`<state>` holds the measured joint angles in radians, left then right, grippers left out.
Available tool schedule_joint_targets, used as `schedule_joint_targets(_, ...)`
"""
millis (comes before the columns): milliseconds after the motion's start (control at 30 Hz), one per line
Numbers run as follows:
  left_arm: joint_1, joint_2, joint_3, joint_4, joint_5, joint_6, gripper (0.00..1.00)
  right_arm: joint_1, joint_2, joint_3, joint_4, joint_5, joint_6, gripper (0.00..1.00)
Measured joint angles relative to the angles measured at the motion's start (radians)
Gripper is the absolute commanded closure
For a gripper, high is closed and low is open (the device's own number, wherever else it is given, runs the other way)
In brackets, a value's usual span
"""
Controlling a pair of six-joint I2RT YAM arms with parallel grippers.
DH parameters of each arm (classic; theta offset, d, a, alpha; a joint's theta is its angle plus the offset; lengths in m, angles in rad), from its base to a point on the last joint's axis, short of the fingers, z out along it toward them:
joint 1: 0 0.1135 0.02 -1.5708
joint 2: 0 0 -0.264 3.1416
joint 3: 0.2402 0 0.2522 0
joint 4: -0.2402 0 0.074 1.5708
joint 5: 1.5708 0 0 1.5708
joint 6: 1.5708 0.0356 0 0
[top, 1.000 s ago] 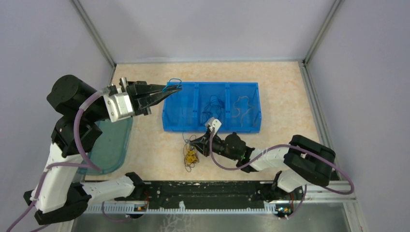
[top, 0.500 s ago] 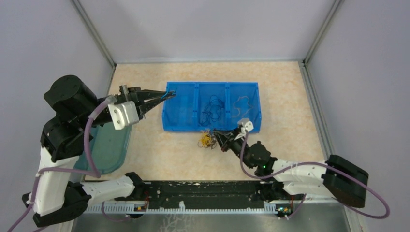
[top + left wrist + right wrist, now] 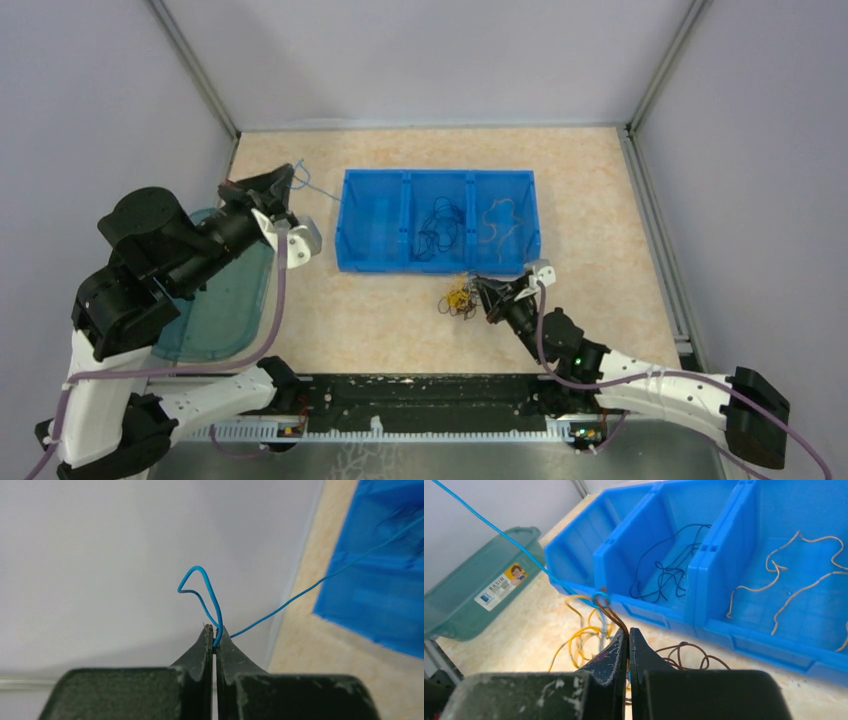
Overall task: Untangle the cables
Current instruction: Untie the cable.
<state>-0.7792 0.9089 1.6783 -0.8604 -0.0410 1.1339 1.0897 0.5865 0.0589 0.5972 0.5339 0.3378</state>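
My left gripper (image 3: 291,180) is shut on a thin blue cable (image 3: 318,190), held up left of the blue bin (image 3: 437,263). In the left wrist view the gripper (image 3: 215,631) pinches the blue cable (image 3: 201,587), which loops above the tips and runs taut toward the bin. My right gripper (image 3: 482,291) is shut on a brown cable in the tangle (image 3: 459,298) of yellow, brown and blue cables in front of the bin. In the right wrist view the gripper (image 3: 628,633) holds the brown cable (image 3: 616,617), and the blue cable (image 3: 499,531) hooks round it.
The bin's middle compartment holds black cables (image 3: 438,224) and its right compartment orange cables (image 3: 497,221); the left compartment looks empty. A teal basin (image 3: 225,300) lies on the table at the left, under my left arm. Metal frame posts stand at the back corners.
My left gripper has drawn back to the left, away from the bin, with the blue cable. My right gripper has moved right and dragged the tangle along the bin's front.
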Motion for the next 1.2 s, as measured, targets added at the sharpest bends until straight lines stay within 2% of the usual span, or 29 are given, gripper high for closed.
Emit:
schedule_joint_targets(267,-0.002,0.022,0.031,0.021,-0.34,0.252,1.0,-0.002,-0.044,0.003,-0.187,0.028,0.023,1.0)
schedule_joint_targets(500,-0.006,-0.097,-0.087,-0.074,-0.401,0.25,1.0,-0.002,-0.027,0.042,-0.263,0.016,0.024,1.0)
schedule_joint_targets(600,-0.007,-0.123,-0.182,0.08,-0.422,0.291,1.0,-0.005,0.021,0.104,-0.304,0.015,0.024,1.0)
schedule_joint_targets(667,-0.006,-0.098,-0.184,0.214,-0.422,0.317,1.0,-0.005,0.034,0.119,-0.315,0.008,0.024,1.0)
schedule_joint_targets(733,-0.007,-0.033,-0.087,0.313,-0.412,0.318,1.0,-0.005,0.03,0.119,-0.326,-0.002,0.024,1.0)
schedule_joint_targets(967,-0.007,0.228,0.436,0.749,-0.288,0.218,1.0,-0.005,0.02,0.118,-0.341,-0.022,0.028,1.0)
schedule_joint_targets(1067,-0.007,0.242,0.528,0.843,-0.214,0.156,1.0,-0.005,0.041,0.113,-0.336,-0.026,0.034,1.0)
schedule_joint_targets(1200,-0.007,0.184,0.487,0.931,-0.122,0.098,1.0,-0.005,0.087,0.111,-0.34,-0.027,0.04,1.0)
